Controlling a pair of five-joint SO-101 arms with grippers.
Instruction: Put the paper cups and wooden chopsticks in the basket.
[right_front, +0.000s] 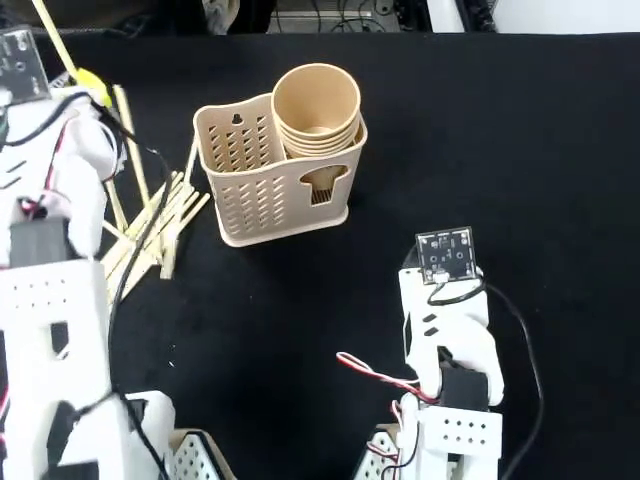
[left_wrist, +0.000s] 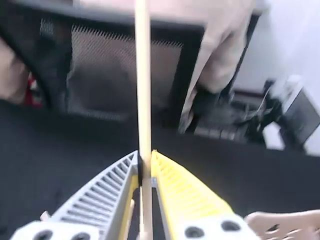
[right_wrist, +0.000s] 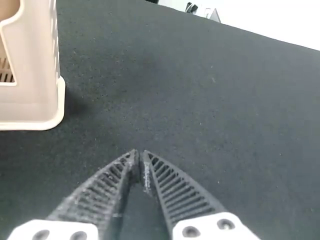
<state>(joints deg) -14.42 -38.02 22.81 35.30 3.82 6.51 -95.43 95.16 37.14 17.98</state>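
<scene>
A beige perforated basket stands at the table's middle back, with a stack of paper cups in its right compartment. Several wooden chopsticks lie in a loose pile to its left. My left gripper is shut on one wooden chopstick, held up at the far left of the table; in the high view that chopstick slants up past the yellow finger. My right gripper rests shut and empty low over the black cloth, right of the basket's corner.
The right arm sits folded at the front right of the black table. The left arm's white body fills the left edge. Cables and equipment lie beyond the table's back edge.
</scene>
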